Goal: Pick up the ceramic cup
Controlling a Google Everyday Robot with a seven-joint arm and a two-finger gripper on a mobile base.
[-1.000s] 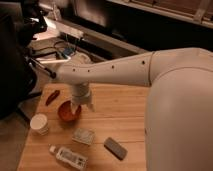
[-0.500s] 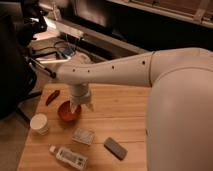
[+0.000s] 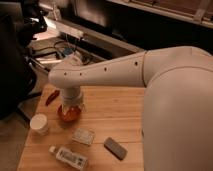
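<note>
White pincer [image 3: 71, 106] over orange bowl [image 3: 62, 115]

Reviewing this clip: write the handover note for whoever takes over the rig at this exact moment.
Gripper: high over the orange bowl, on the left part of the wooden table.
Ceramic cup: upright on the table, to the left of the bowl and nearer the camera, apart from the gripper.
Done: nothing yet; the cup is not grasped.
Left: shift the gripper across to the cup, grasp it, lift.

High near view, facing down, hand [image 3: 71, 106] over bowl [image 3: 63, 115]
</note>
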